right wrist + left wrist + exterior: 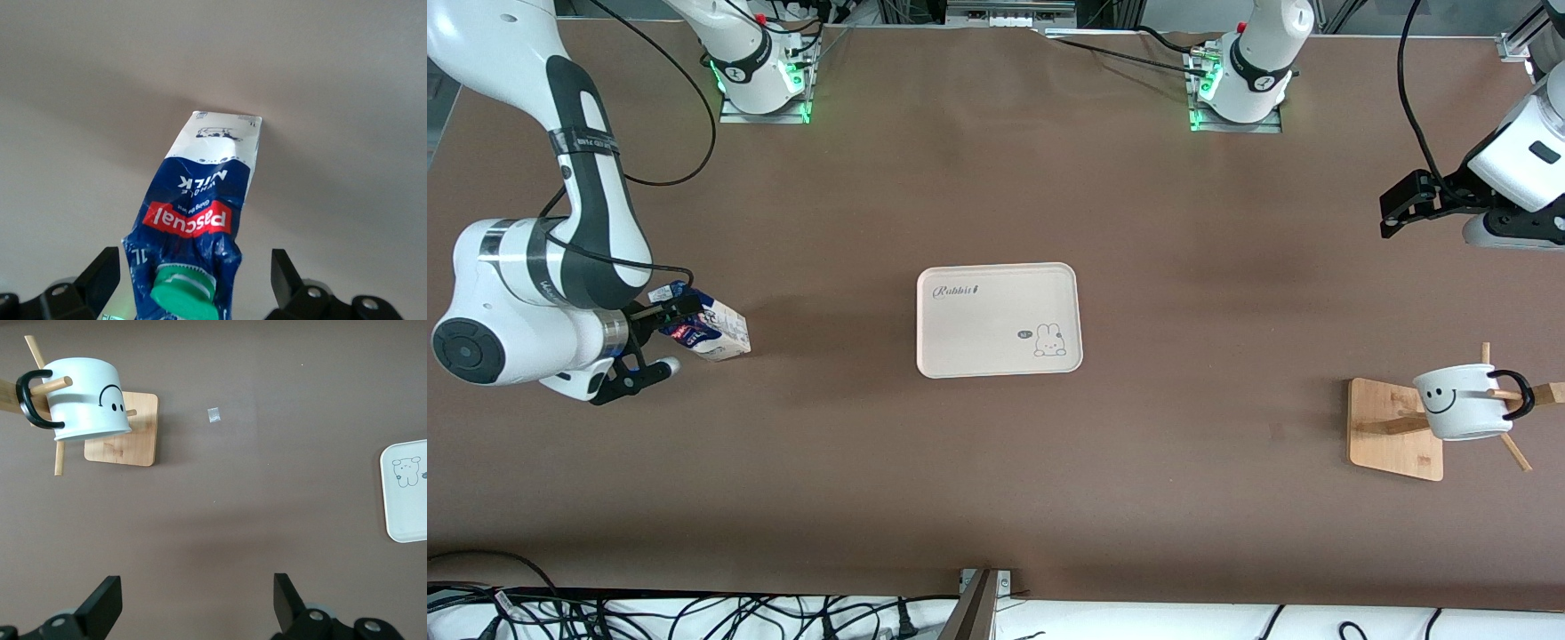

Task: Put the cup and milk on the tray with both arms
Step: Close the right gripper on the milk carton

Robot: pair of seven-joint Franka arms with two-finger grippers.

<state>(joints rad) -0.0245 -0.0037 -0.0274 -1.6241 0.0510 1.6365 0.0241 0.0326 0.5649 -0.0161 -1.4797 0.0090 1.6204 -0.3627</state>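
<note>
- Count: one milk carton (710, 331), one cup (1463, 402), one tray (999, 320), one wooden rack (1396, 428), two arms, all on a brown table (996, 489).
- Milk carton stands toward the right arm's end of the table, well apart from the tray. Long axis roughly vertical, gable top and round green cap (185, 300) up; the upper part looks crumpled.
- Print on the carton, read from the right wrist view: "pascual" in white on a red band, "MILK" above a pale lower side with a small drawing. Smaller lettering too fine to read.
- Right gripper (665, 338) sits at the carton's top, fingers spread, one to each side of the gable; in the right wrist view both fingers (283, 273) stand clear of the carton. Released, not clamping.
- Cup hangs on a peg of the wooden rack toward the left arm's end of the table, tilted, black handle (1516, 396) looped over the peg, smiley face turned toward the tray.
- Tray lies flat mid-table between the two, long axis running from one arm's end to the other. "Rabbit" script in one corner, bunny drawing (1050, 340) in the corner diagonal to it.
- Left gripper (1400, 206) hangs in the air over bare table near the rack, fingers (107, 603) wide apart, holding nothing.
</note>
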